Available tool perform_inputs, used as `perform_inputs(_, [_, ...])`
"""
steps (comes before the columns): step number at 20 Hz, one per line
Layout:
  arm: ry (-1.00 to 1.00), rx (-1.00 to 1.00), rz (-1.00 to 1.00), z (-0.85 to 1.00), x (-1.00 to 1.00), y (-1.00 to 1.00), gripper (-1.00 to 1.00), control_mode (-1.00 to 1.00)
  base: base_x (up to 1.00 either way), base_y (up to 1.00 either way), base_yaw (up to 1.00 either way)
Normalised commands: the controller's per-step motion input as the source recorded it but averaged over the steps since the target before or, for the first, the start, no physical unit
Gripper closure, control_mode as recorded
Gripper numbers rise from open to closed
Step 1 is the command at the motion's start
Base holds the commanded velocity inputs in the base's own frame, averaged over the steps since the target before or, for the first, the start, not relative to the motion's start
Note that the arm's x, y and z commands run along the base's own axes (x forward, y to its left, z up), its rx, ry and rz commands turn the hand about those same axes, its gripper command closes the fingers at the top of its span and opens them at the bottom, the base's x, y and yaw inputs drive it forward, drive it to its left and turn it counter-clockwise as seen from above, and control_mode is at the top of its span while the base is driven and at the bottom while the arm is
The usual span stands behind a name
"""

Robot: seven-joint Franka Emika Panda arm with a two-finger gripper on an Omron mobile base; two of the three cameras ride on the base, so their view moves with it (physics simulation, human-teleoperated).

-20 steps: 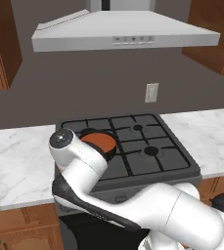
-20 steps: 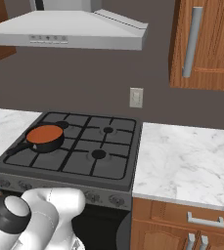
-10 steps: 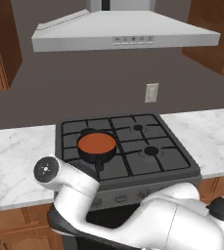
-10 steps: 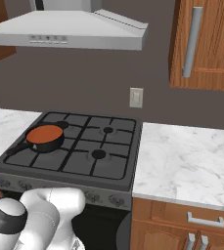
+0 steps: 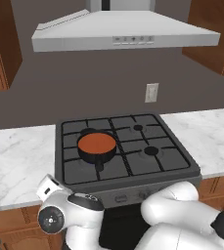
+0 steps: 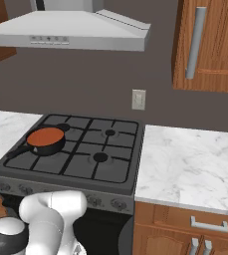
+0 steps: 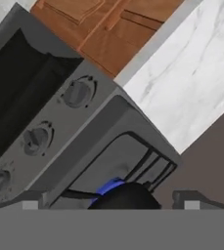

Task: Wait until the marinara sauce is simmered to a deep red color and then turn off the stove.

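The marinara sauce point(image 5: 97, 142) is an orange-red disc in a small black pan point(image 6: 42, 147) on the front left burner of the stove point(image 5: 152, 163). In the hand view, a blue flame point(image 7: 109, 186) burns beside the dark side of the pan point(image 7: 126, 198). The same view, rolled, looks down along the stove's front panel with three round knobs point(image 7: 77, 93). My gripper point(image 7: 109, 203) hangs low in front of that panel, below the left corner. Its fingertips point(image 7: 31, 200) stand wide apart, open, with nothing held.
A grey range hood point(image 5: 125, 33) hangs over the cooktop. Marble counter point(image 6: 192, 162) runs on both sides, with wooden drawers point(image 6: 200, 224) under it. An outlet point(image 6: 138, 99) is on the back wall. My folded arm point(image 5: 74, 219) covers part of the stove front.
The arm has dropped from over the cooktop's left side to low in front of the stove. The pan, half hidden by the elbow before, now shows whole in the left base view.
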Motion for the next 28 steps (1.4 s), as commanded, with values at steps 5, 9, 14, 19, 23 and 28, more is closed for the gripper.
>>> perform_inputs(5, [-0.12, -0.01, 0.08, -0.35, 0.07, 0.0, -1.0, -1.0, 0.0, 0.0, 0.0])
perform_inputs(9, [-0.05, -0.01, 0.02, -0.2, 0.01, 0.0, -1.0, -1.0, 0.0, 0.0, 0.0])
perform_inputs(14, [0.0, -0.02, 0.01, -0.28, 0.0, 0.0, -1.0, -1.0, 0.0, 0.0, 0.0])
perform_inputs(19, [-0.03, -0.01, 0.0, -0.29, -0.01, 0.05, -1.0, -1.0, 0.0, 0.0, 0.0])
perform_inputs(23, [-0.11, 0.0, 0.0, -0.2, -0.04, 0.03, -1.0, -1.0, 0.0, 0.0, 0.0])
perform_inputs(28, [-0.13, 0.0, 0.0, -0.1, -0.04, 0.0, -1.0, -1.0, 0.0, 0.0, 0.0])
